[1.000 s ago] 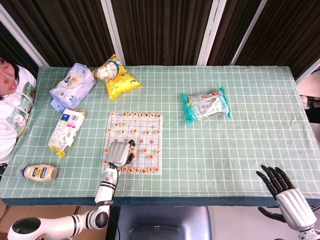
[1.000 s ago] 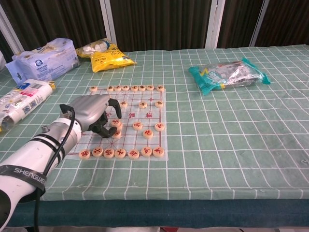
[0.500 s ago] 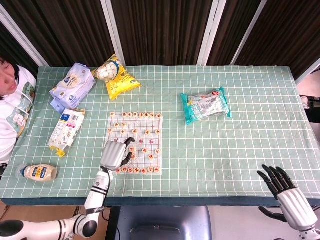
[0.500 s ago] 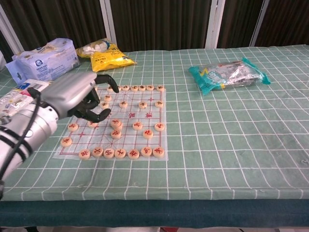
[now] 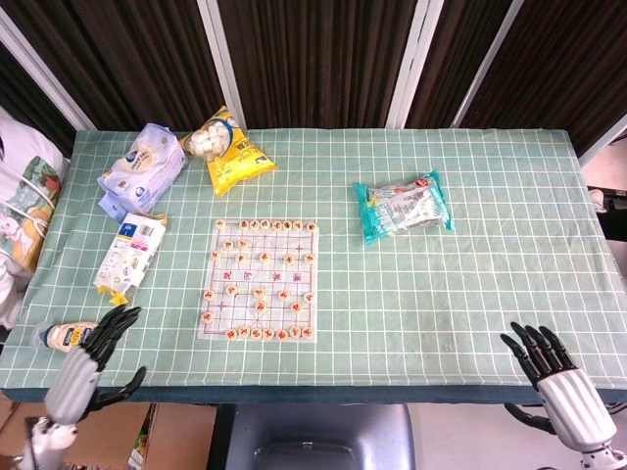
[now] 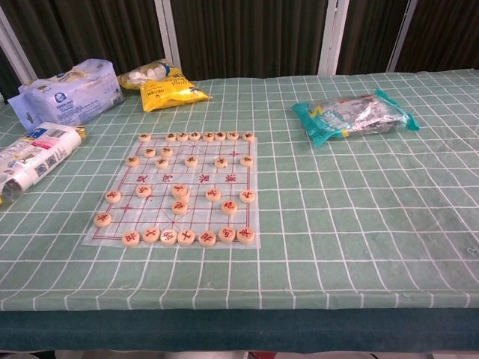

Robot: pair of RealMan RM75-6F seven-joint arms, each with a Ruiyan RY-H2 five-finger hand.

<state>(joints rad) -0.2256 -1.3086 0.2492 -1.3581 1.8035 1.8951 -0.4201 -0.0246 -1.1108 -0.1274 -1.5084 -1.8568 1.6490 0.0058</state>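
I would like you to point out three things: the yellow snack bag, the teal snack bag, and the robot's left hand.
yellow snack bag (image 5: 235, 152): head view, middle of the bag's printed front.
teal snack bag (image 6: 353, 116): chest view, middle of its shiny clear window.
left hand (image 5: 80, 369): head view, grey back of the hand.

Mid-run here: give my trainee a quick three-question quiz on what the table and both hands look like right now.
1. True or false: the left hand rests on the chess board.
2. Which thing lies nearest the left hand?
A. teal bag
B. bottle
C. yellow bag
3. Fill in: the right hand, fingers spread, holds ____.

Key
1. False: it hangs off the table's near left corner, fingers spread, apart from the board.
2. B
3. nothing
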